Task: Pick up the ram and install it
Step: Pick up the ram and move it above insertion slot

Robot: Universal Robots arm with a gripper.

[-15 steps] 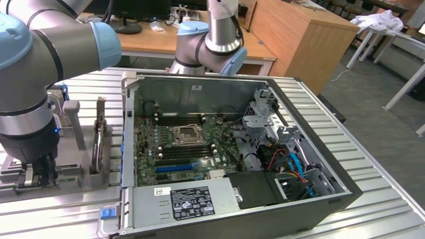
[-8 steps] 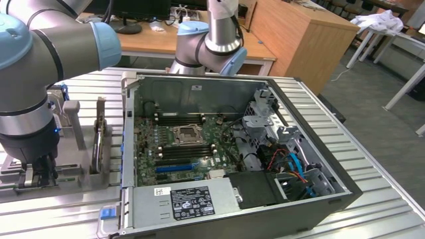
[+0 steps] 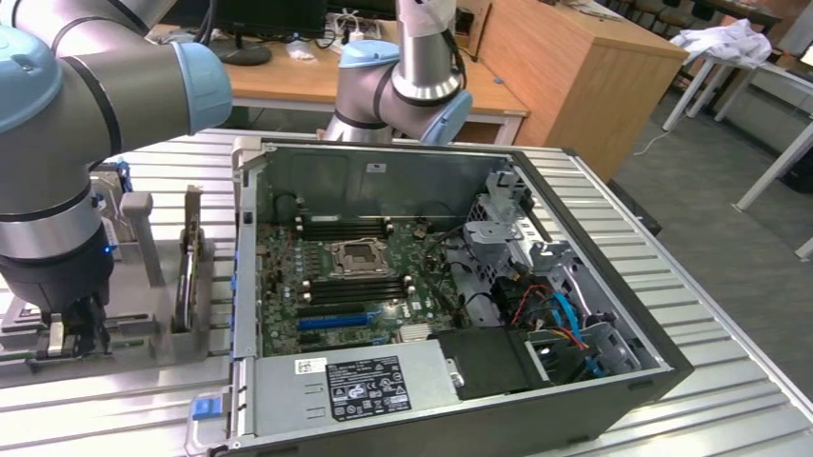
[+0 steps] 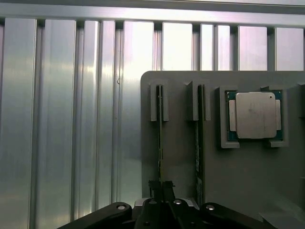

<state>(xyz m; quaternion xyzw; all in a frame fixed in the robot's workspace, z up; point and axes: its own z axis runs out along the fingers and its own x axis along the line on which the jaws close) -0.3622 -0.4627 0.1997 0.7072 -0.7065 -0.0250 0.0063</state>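
Ram pinched on edge in its holder slot, lower left of the exterior frame.

Gripper (image 4: 160, 187) straight over the ram (image 4: 159, 138), jaws drawn in against its two flat faces. Thin edge up, long axis along the slot and square to the closing line. Seated in the grey holder (image 4: 248, 191), not lifted. Second stick (image 4: 199, 143) in the next slot, processor chip (image 4: 256, 114) in the square recess. Open computer case (image 3: 597, 381) toward centre frame, motherboard slots (image 3: 337, 290) well apart from the jaws.

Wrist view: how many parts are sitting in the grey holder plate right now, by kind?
Thin green ram sticks, standing on edge in slots: 2
Square silver processor chip, lying flat in its recess: 1
Total: 3
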